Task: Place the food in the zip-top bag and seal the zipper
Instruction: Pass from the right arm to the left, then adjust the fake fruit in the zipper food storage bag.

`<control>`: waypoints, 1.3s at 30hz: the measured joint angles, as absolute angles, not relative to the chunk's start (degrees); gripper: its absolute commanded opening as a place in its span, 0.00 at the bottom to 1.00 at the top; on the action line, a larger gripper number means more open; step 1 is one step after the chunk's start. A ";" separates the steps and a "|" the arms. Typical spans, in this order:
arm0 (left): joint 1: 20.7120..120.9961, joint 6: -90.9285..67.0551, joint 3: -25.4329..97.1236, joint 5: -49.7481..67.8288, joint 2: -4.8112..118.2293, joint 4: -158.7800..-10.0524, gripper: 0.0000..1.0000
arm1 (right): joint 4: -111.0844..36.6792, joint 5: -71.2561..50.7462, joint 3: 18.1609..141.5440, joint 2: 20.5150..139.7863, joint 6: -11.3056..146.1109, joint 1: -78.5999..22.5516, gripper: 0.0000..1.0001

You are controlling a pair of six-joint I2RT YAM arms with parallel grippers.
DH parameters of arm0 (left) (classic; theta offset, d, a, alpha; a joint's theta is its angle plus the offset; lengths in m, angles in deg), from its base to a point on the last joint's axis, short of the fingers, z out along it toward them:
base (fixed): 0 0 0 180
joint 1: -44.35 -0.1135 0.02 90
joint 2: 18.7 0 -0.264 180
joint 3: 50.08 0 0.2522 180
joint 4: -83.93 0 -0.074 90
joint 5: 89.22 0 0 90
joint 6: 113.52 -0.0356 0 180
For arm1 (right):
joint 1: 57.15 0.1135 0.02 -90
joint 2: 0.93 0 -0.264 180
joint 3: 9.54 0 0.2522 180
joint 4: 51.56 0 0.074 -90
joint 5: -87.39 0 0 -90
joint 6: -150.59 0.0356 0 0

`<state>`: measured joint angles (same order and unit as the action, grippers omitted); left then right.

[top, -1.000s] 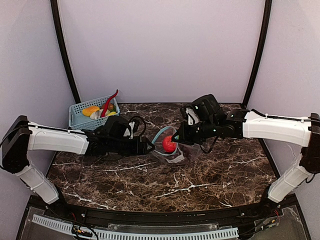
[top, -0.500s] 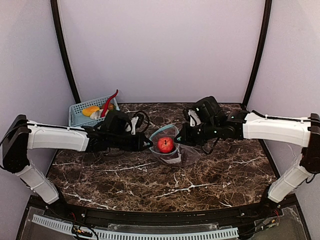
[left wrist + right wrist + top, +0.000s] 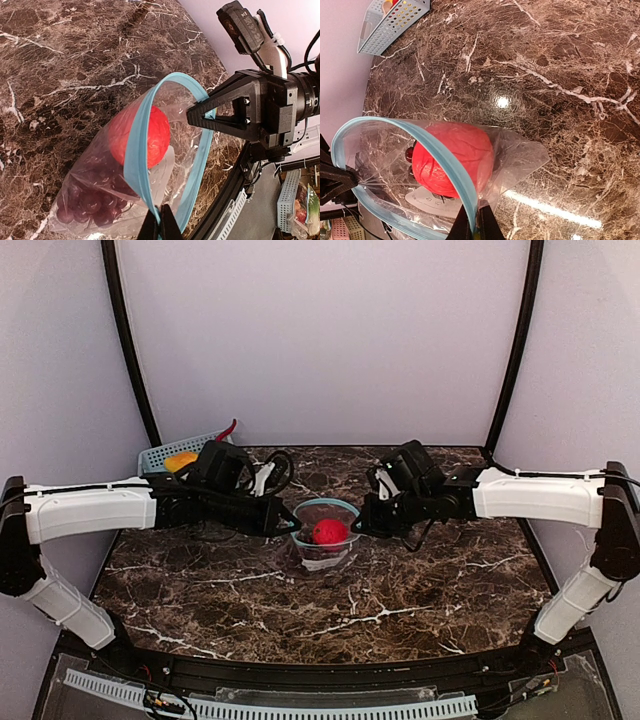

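The bag [image 3: 322,552] sits at the middle of the desk [image 3: 420,590], held between the two arms with its mouth pulled wide into a rounded loop. The left arm [image 3: 90,510] reaches in from the left and the right arm [image 3: 530,495] from the right, so the jaws meet the mouth at opposite sides.

In the left wrist view the left jaws are pressed together on the zipper [image 3: 134,150], pinching the teal strip at the near point of the loop. The right wrist view shows the same for the right jaws, closed tight on the strip at their own side. Between the two grips the strip bows out on both sides and the mouth gapes upward.

Two pieces of food are inside the bag. The red fruit [image 3: 155,135] lies just under the mouth, and the grape bunch [image 3: 90,202] sits deeper, down in the closed end. A pale printed patch shows through the plastic beside the fruit. The bag's lower part sags towards the marbled surface – whether it rests there or hangs just above, I cannot tell.

A blue basket [image 3: 160,455] stands at the far left corner of the desk, well apart from the bag and partly hidden behind the left arm. It holds a yellow piece [image 3: 180,460] and a red curved piece [image 3: 228,429] – the rest of its contents are too hidden to name.
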<state>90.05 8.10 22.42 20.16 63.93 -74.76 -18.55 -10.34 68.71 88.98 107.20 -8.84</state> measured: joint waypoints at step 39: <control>90.05 7.55 21.15 16.92 61.90 -71.37 0.01 | 1.47 8.57 85.67 102.97 99.07 -3.31 0.97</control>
